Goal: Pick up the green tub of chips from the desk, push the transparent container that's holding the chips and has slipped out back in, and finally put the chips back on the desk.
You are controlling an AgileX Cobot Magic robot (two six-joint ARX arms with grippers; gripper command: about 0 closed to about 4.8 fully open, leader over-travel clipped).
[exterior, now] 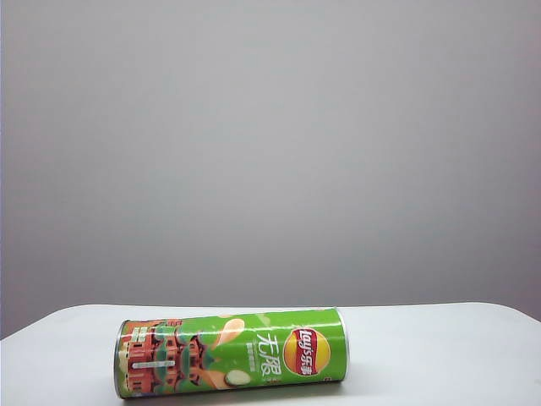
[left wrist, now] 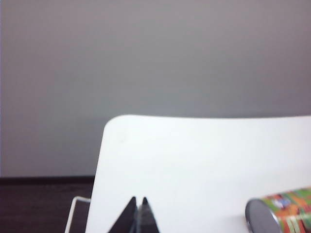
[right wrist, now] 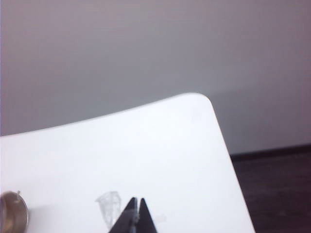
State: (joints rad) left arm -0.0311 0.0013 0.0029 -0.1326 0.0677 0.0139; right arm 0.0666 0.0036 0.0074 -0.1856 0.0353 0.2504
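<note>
With both my left fingers (left wrist: 138, 213) and right fingers (right wrist: 135, 213) pinched shut and empty, apart from either end of the green tub of chips (exterior: 232, 353) lying on the bench (exterior: 439, 347), I judge the task finished.

Looks like a bare lab or test setup: white desk (exterior: 439, 347) with rounded corners across the lower frame, plain grey wall (exterior: 270, 144) filling everything above, dark floor (right wrist: 277, 189) at lower right in the right wrist view.
</note>
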